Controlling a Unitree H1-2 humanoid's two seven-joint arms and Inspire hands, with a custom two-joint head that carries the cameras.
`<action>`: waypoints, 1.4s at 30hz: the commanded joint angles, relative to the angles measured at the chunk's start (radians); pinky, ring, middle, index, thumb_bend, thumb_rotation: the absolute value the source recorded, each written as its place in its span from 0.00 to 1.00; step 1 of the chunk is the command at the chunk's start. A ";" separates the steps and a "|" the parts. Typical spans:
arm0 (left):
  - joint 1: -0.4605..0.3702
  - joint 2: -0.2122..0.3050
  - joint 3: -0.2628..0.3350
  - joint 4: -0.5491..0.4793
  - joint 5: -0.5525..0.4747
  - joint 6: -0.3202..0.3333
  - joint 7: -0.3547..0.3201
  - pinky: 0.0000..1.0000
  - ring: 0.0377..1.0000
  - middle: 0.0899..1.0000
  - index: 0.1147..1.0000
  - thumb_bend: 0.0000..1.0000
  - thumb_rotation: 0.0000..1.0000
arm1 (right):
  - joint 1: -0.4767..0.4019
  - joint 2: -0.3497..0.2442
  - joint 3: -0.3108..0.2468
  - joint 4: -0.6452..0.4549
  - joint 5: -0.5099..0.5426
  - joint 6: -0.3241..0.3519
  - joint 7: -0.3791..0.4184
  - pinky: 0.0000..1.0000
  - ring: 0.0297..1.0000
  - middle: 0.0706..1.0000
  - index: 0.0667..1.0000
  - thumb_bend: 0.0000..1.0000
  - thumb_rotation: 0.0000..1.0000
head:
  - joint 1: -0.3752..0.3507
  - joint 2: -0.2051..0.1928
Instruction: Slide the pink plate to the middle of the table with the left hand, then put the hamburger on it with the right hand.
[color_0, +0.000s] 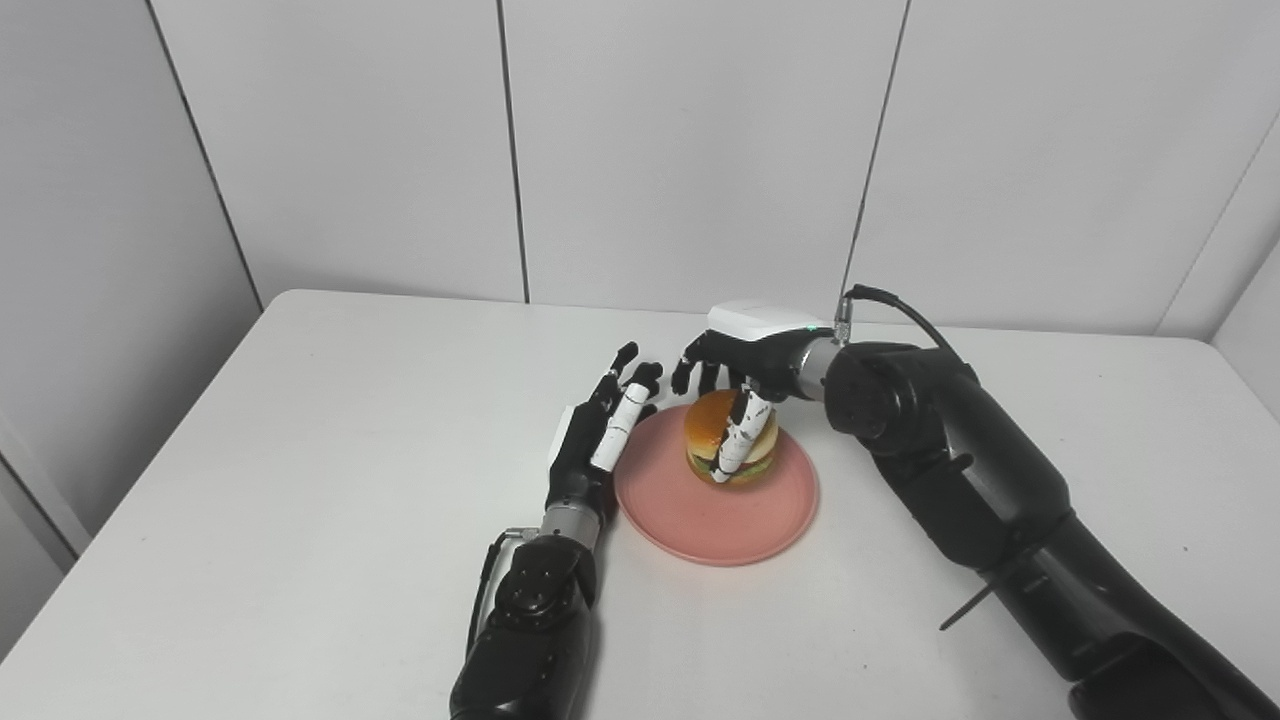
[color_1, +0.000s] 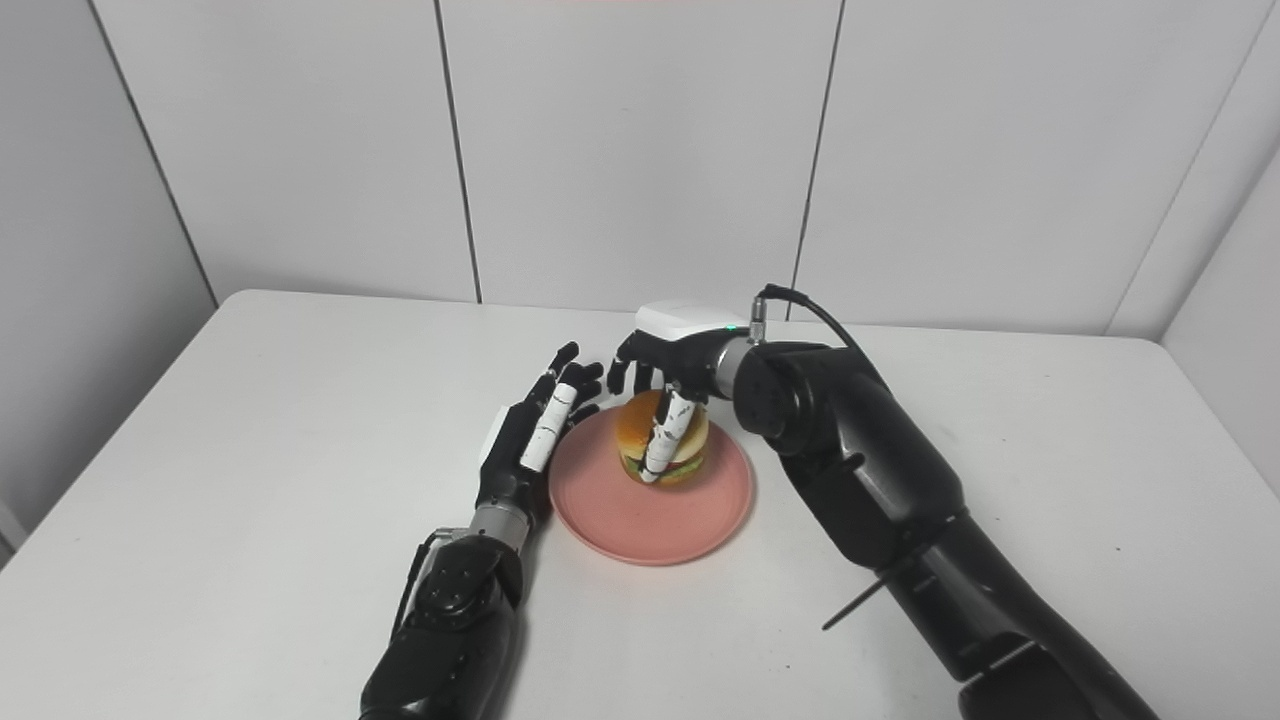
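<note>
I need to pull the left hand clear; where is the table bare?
Bare table lies left of the left hand, up to the wall, and right of the right arm. Crowded: the pink plate, where the right hand grips the hamburger.

Table (color_0: 300, 480): white, matte, rounded far corners, fills the lower part of both views. Surface plain; a few small dark specks on the right side, near the front edge.

Wall (color_0: 690, 140): pale grey-white panels behind the table, split by thin dark vertical seams (color_0: 513, 150). Two seams run down to the table's far edge near the middle; another slants on the left panel. Panels on the far left and far right angle toward the camera, boxing the table in on three sides.

Lighting even, soft shadows on the tabletop. Floor not visible except a dim sliver at the lower left corner.
</note>
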 joint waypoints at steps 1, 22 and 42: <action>0.002 -0.014 -0.001 0.025 -0.001 -0.010 0.005 0.90 0.89 0.84 0.91 0.87 0.77 | -0.053 0.002 -0.006 -0.004 0.004 -0.031 -0.037 0.38 0.44 0.61 0.68 0.53 0.00 | 0.001 0.001; 0.005 -0.010 0.005 0.021 -0.008 -0.022 -0.007 0.86 0.88 0.84 0.90 0.86 0.76 | -0.014 0.025 0.008 0.160 0.059 -0.066 -0.146 0.41 0.44 0.46 0.69 0.53 0.00 | 0.001 -0.001; 0.000 -0.006 0.005 0.029 -0.003 -0.018 -0.006 0.89 0.88 0.85 0.90 0.86 0.78 | 0.008 0.025 0.030 0.151 0.051 -0.032 -0.167 0.54 0.63 0.70 0.72 0.80 0.03 | -0.006 -0.012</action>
